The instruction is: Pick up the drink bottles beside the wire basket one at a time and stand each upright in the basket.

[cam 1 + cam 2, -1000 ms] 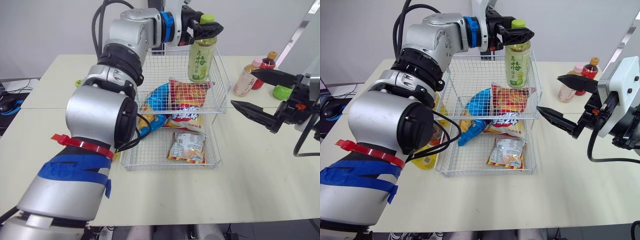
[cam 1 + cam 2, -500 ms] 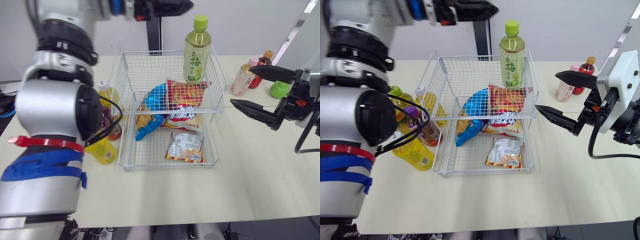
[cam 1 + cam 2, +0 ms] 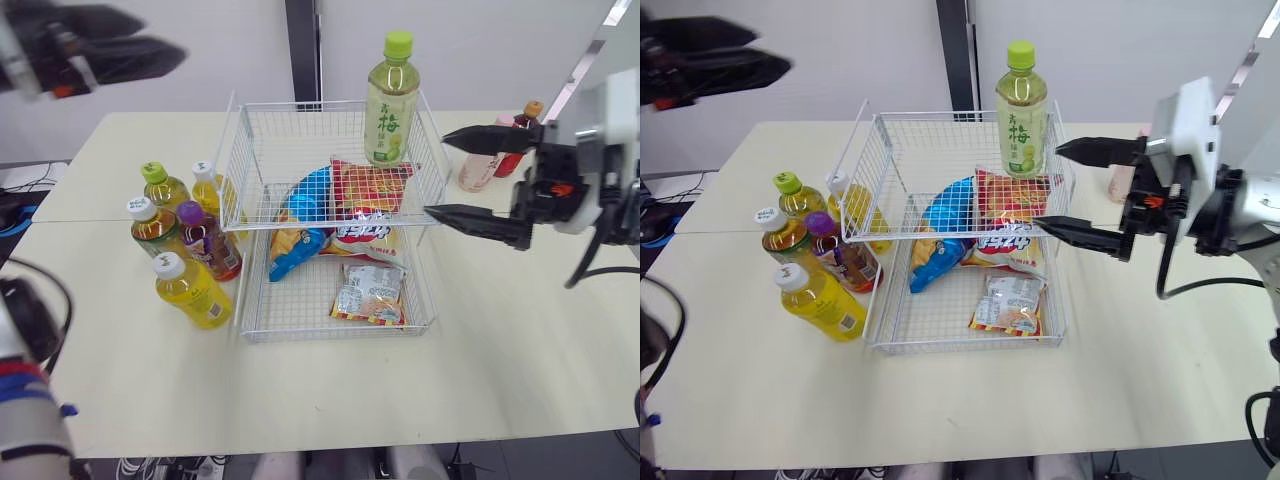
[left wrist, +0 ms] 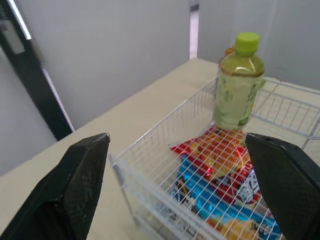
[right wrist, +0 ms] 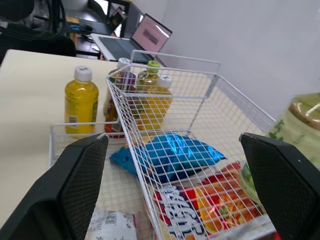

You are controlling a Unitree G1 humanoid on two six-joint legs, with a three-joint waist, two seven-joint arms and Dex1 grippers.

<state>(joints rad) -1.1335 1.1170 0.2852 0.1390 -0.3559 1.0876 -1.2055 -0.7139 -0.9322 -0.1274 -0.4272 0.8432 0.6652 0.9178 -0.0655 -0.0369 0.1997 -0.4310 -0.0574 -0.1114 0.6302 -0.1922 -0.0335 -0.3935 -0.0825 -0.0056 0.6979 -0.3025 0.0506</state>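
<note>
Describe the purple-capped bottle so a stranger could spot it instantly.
Find the wire basket in the middle of the table; five bottles cluster on the robot's left of it. The purple-capped bottle sits mid-cluster: the only purple cap, over dark reddish drink, among white and green caps.

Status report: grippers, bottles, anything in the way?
Left gripper open, empty. Right gripper open near basket. Green bottle upright inside; five bottles outside on the left. Snack bags crowd basket.
</note>
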